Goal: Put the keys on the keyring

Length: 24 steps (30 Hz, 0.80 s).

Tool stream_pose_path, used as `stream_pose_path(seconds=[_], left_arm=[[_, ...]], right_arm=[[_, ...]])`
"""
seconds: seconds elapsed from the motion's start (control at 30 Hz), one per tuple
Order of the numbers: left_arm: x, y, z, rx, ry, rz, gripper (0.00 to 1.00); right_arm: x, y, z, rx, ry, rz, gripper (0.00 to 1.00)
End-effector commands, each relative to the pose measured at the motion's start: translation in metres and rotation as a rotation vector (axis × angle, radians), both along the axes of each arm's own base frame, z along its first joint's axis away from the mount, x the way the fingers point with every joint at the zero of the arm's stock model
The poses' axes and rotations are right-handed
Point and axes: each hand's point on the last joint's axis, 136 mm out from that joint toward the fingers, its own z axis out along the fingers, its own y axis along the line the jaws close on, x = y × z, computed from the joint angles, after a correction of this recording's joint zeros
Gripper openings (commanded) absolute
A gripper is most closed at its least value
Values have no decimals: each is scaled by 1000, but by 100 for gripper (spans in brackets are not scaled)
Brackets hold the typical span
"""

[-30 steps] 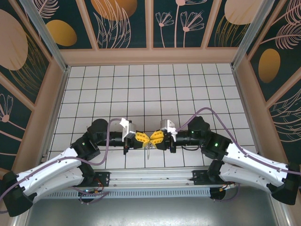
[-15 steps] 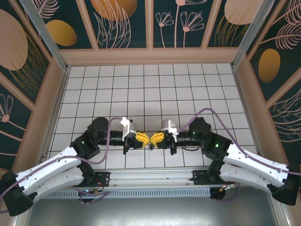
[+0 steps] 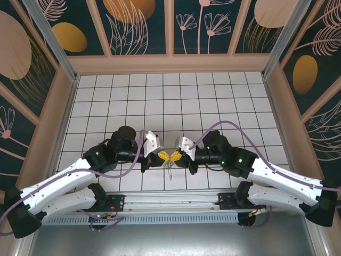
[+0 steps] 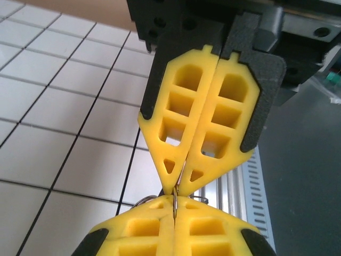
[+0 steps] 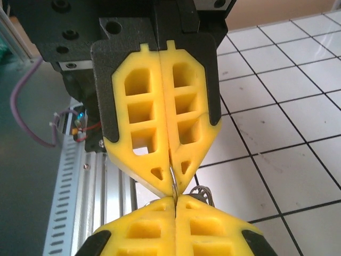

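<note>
The left gripper and right gripper are met tip to tip, each clamped on the thin wire of the keyring, which is held above the tabletop. Most of the keyring is hidden between the yellow fingers; curved slivers are seen beside the tips, and the hanging piece below cannot be told as key or chain. Open tiles are left beyond and to both sides, while the rail lies close at the near edge.
</note>
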Motion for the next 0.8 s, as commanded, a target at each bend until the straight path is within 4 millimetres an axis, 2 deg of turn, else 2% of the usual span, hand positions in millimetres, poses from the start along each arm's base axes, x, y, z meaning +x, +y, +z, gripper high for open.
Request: stream_pose_path(seconds=[0.0,0.13,0.3,0.47,0.63,0.77], left_arm=[[-3,-5,21,-57,-58,-23,0],[-8,-5,32,-125,-70,-43,0],[-21,-7,63,-318,-89,-98,0],[-36,-3,89,-472,-108,-167,0],[-42,0,95,-517,-115,-189,0],[-46,0,94,-535,-109,-204,0]], right_arm=[[3,6,6,-26,-64,-4,0],[2,8,9,-12,-69,-3,0],[-12,3,27,104,-43,30,0],[-27,-3,45,226,-24,75,10],[-29,-2,45,237,-5,82,15],[-25,1,42,227,1,70,13]])
